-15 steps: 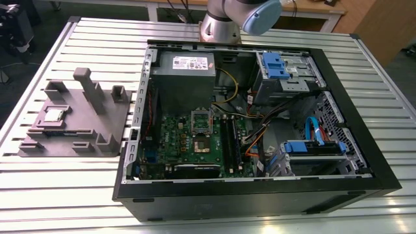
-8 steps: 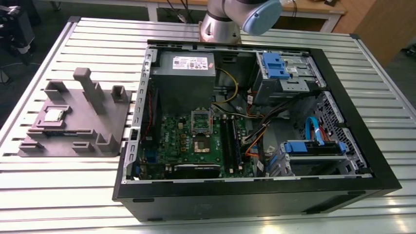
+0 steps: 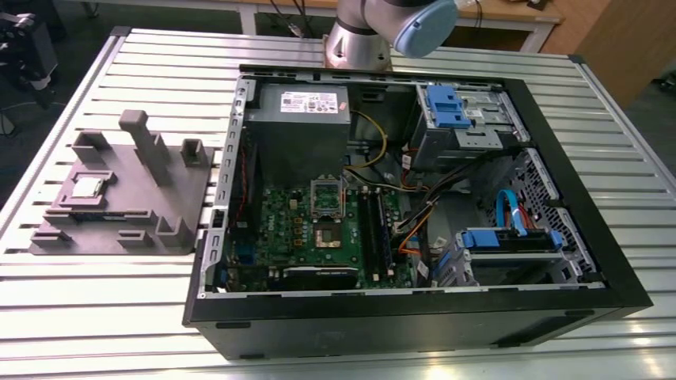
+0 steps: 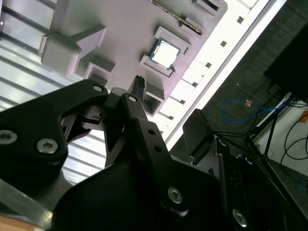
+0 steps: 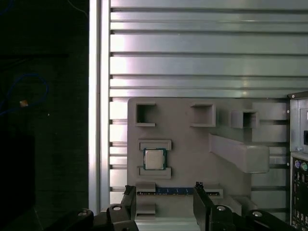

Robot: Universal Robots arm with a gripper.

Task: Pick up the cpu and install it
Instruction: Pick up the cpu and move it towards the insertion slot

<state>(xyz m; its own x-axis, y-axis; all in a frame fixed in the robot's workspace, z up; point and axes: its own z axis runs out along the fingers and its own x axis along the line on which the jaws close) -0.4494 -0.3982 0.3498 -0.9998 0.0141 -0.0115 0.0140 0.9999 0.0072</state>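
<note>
The cpu (image 5: 154, 159) is a small square chip with a silvery top. It lies flat in a recess of the grey holder block (image 5: 192, 154) on the slatted table, and shows in both wrist views (image 4: 166, 54) and at the exterior view's left (image 3: 85, 187). My gripper (image 5: 163, 191) hangs above the holder's edge, apart from the cpu and off to one side of it. Its dark fingers (image 5: 129, 193) are spread with nothing between them; the gripper (image 4: 166, 103) is open. On the motherboard, the socket (image 3: 328, 235) lies below its raised silver bracket (image 3: 325, 194).
The open computer case (image 3: 591, 237) fills the middle of the table, with a grey power supply (image 3: 301, 107), blue drive bays (image 3: 449, 107) and cables inside. The holder carries upright posts (image 3: 142, 142) and a memory stick (image 5: 178, 191). The table edge (image 5: 94, 96) runs beside the holder.
</note>
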